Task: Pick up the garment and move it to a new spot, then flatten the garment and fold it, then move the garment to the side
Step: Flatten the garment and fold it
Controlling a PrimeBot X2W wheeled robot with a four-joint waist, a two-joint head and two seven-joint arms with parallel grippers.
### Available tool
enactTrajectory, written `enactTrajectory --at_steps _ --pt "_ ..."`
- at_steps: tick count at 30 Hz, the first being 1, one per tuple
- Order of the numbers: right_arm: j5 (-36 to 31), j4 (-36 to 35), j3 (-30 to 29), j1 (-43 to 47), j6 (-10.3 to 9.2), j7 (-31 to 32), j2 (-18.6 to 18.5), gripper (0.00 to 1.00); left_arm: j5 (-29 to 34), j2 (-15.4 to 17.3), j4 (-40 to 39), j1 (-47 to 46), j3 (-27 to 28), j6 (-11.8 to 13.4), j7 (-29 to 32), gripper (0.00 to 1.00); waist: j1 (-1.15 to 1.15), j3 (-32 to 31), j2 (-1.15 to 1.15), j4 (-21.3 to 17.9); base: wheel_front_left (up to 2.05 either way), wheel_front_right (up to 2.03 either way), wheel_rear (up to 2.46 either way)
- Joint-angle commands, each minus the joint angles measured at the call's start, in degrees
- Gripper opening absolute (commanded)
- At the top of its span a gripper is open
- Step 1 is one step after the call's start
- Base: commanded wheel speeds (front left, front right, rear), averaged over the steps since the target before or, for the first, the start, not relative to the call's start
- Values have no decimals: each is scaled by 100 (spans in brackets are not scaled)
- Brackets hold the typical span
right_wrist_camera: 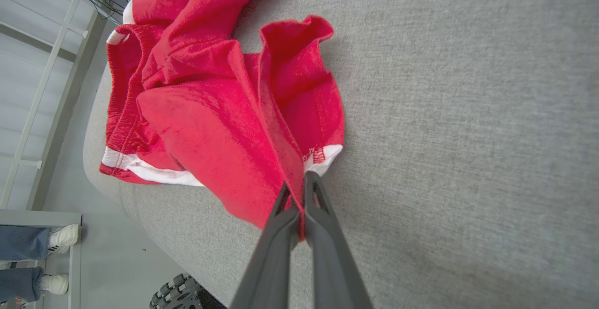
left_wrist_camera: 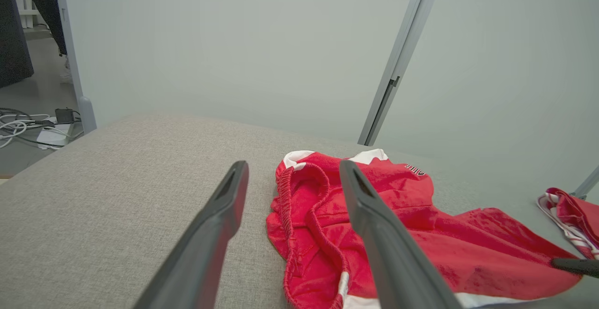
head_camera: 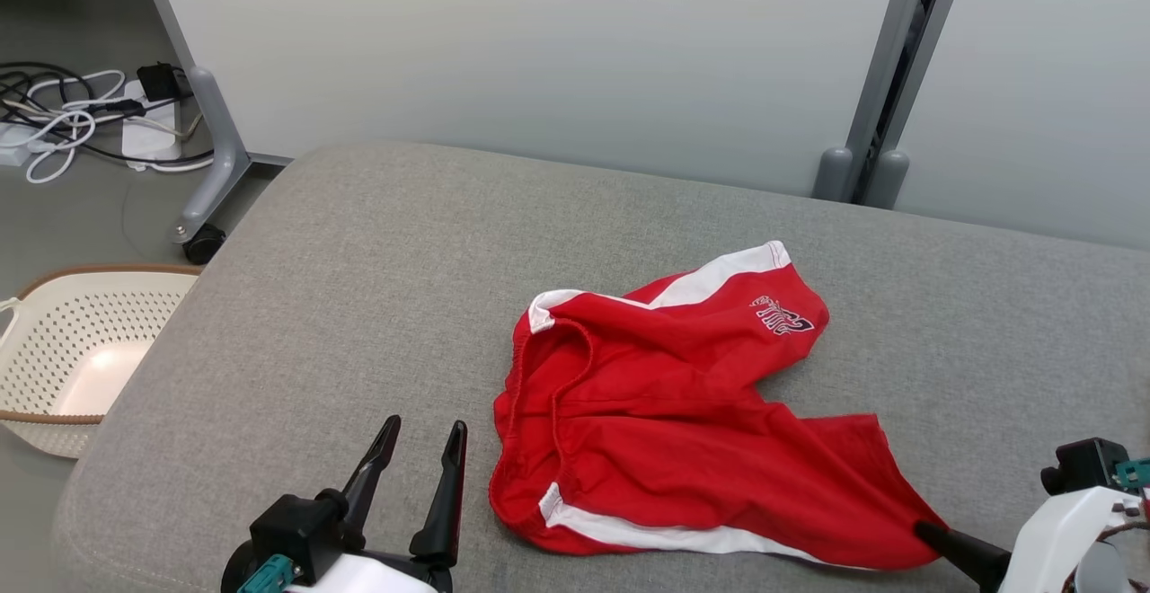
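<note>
A pair of red shorts [head_camera: 665, 413] with white side stripes lies rumpled on the grey cushion [head_camera: 377, 261], waistband toward the left. My right gripper [head_camera: 925, 535] is shut on the hem corner of the near leg; in the right wrist view the red cloth [right_wrist_camera: 224, 126] is pinched between the closed fingers [right_wrist_camera: 323, 224]. My left gripper [head_camera: 422, 440] stands open just left of the waistband, nothing between its fingers. In the left wrist view the shorts [left_wrist_camera: 421, 234] lie behind the right finger [left_wrist_camera: 374, 224].
A perforated cream basket [head_camera: 72, 350] sits on the floor at the left, below the cushion's edge. Cables and a power strip [head_camera: 81, 121] lie by a wheeled partition leg [head_camera: 211, 162]. Grey partitions stand behind. A person's shoes [right_wrist_camera: 56, 239] show on the floor.
</note>
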Motion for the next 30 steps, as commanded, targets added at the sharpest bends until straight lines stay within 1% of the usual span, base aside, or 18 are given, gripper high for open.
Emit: enactTrajectory --at_steps 1,3,6,7,8,9,13,17,20,24,28,30 --pt "72 -79 -76 82 1 96 -38 0 24 12 -24 38 36 19 -24 100 0 -35 0 -12 0 0 0" --pt "107 -190 -261 173 1 229 -60 0 28 4 -29 69 37 17 -27 100 0 -55 0 -15 0 0 0" --pt "-140 50 -479 248 1 335 29 0 36 -5 -28 46 27 -5 -29 100 0 -51 0 2 0 0 0" --pt "-238 181 -569 255 1 345 91 32 35 -5 -23 34 21 -16 -29 100 0 -48 0 11 0 0 0" --pt "-333 302 -652 243 1 349 160 84 33 -2 -17 24 16 -33 -29 100 0 -41 0 20 0 0 0" --pt "-420 403 -723 227 1 376 244 100 30 2 -12 15 15 -46 -29 100 0 -33 0 27 0 0 0" --pt "-603 682 -988 270 1 558 640 100 9 26 13 -16 29 -50 -30 100 0 -3 0 9 0 0 0" --pt "-840 567 -1268 288 1 624 779 100 7 61 2 -9 50 -22 -24 100 0 4 0 -128 0 0 0" --pt "-1070 214 -1579 285 1 388 831 100 25 89 -46 -33 73 0 -25 100 0 7 0 -279 0 0 0" --pt "-1391 -486 -2104 361 1 -146 871 100 53 115 -136 -44 137 34 -28 100 0 23 0 -522 0 0 0" --pt "-1922 -1153 -2557 503 1 -687 1019 100 87 157 -247 -52 285 61 -31 100 0 40 0 -785 0 0 0" --pt "-2193 -1505 -2755 629 1 -959 1191 100 105 184 -311 -45 398 83 -31 100 0 46 0 -913 0 0 0"
